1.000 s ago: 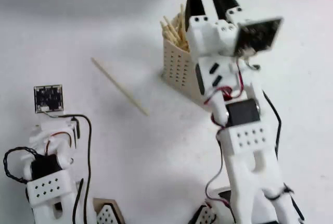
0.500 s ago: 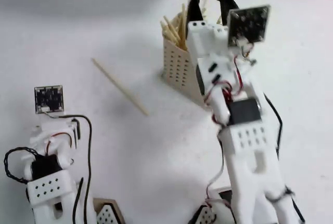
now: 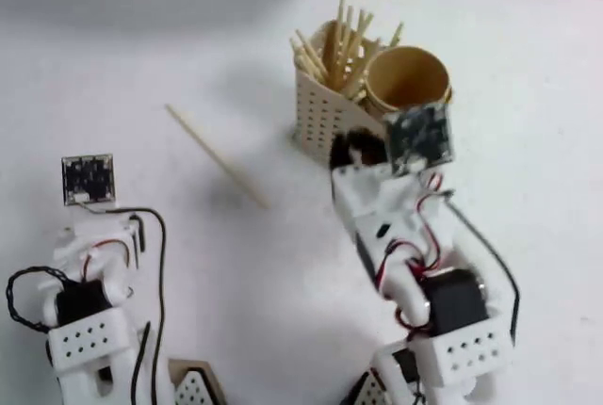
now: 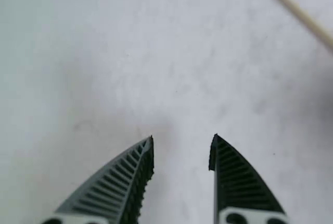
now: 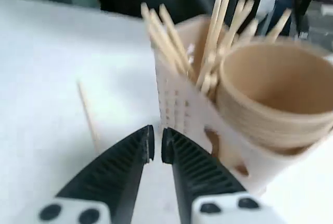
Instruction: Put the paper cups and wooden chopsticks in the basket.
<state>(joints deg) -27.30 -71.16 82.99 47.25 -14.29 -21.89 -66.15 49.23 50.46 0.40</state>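
Note:
A white perforated basket [image 3: 325, 115] stands at the back centre of the table, with several wooden chopsticks [image 3: 341, 42] upright in it and a tan paper cup [image 3: 407, 78] in its right side. One loose chopstick [image 3: 217, 155] lies slantwise on the table to its left. My right gripper [image 3: 353, 149] sits just in front of the basket, shut and empty. The right wrist view has its fingertips [image 5: 157, 141] nearly touching before the basket [image 5: 179, 104], the cup [image 5: 270, 91] and the loose chopstick [image 5: 88, 117]. My left gripper [image 4: 182, 143] is open over bare table, the loose chopstick [image 4: 296, 10] beyond it.
The white table [image 3: 170, 47] ends at a dark background along the far side. The left arm's base [image 3: 85, 301] with its black cable [image 3: 158, 264] sits at the front left, and the right arm's body [image 3: 443, 320] fills the front right.
The right arm has drawn back from above the basket towards the front and its fingers have shut. The chopstick it held over the basket now stands in the basket. The left arm is unchanged.

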